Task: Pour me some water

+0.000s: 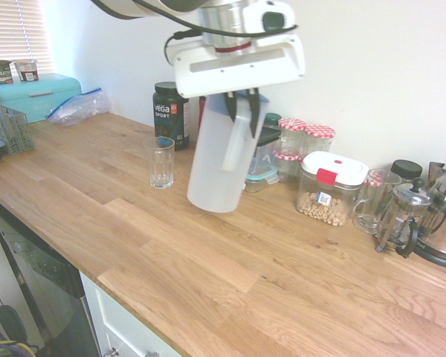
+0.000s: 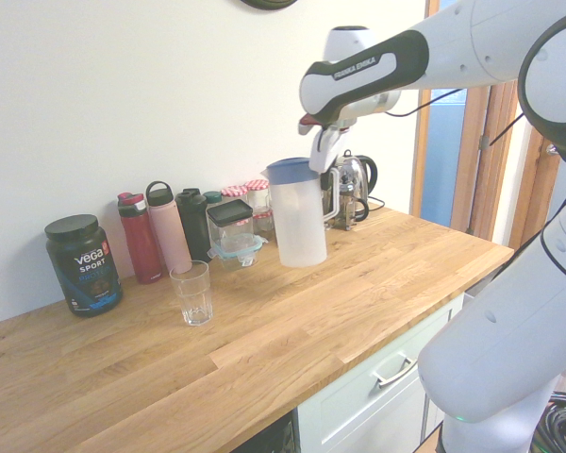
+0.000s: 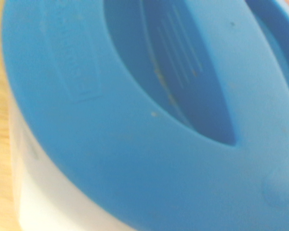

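Lifted clear of the worktop [image 1: 230, 275]: one white jug [image 1: 215, 160] with a blue lid [image 3: 135, 120], hanging tilted in the air, just right of the one drinking glass [image 1: 160, 162] in the first outside view. Clamped shut on the jug's handle: the gripper [image 1: 240, 104], fingers coming down over the lid's edge. Glass upright on the wood and empty as far as can be told. Pick-up done, then; setting the jug down next.

Counted along the far wall: one dark protein tub [image 1: 171, 113]; three tall bottles [image 2: 168, 226], seen from the second outside view, red, pink and dark; at least three jars with red checked lids [image 1: 305, 137]; one clear box of cereal [image 1: 331, 190] with a red clip; two small lidded food boxes, stacked; one coffee press [image 1: 401, 219]; one kettle [image 1: 442, 223] at the far right. At the far left: one teal bread bin [image 1: 37, 95].
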